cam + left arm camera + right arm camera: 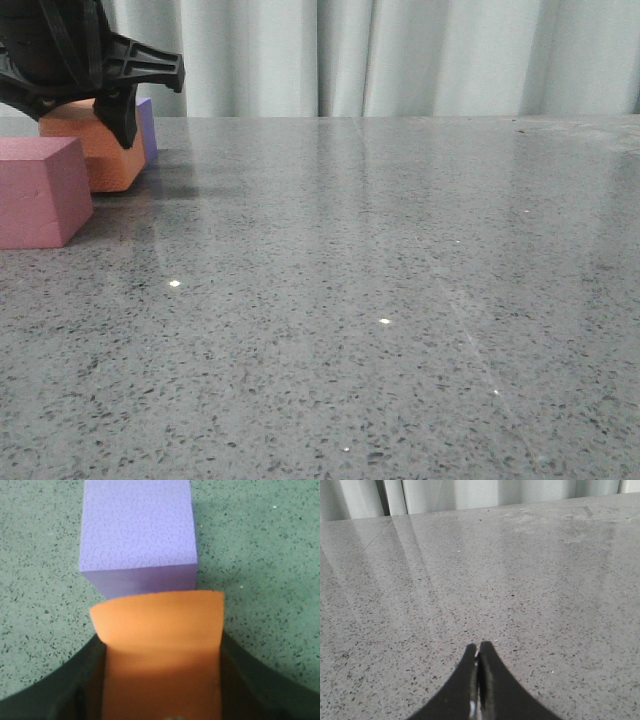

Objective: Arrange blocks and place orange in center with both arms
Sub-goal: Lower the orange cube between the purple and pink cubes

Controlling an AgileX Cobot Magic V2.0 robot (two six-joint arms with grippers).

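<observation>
The orange cube [100, 155] sits at the far left of the table, between the fingers of my left gripper [90, 120]. In the left wrist view both black fingers press flat on the sides of the orange cube [160, 630], so the left gripper [161, 645] is shut on it. The purple cube [137, 530] stands right behind it, touching or nearly so; only its edge shows in the front view [147, 128]. The pink-red cube [40, 190] lies in front of the orange one, nearer the camera. My right gripper [479, 645] is shut and empty over bare table, and is out of the front view.
The grey speckled table [380, 300] runs to the right of the cubes. A pale curtain [400, 50] hangs behind the table's far edge. The pink-red cube is cut off by the left edge of the front view.
</observation>
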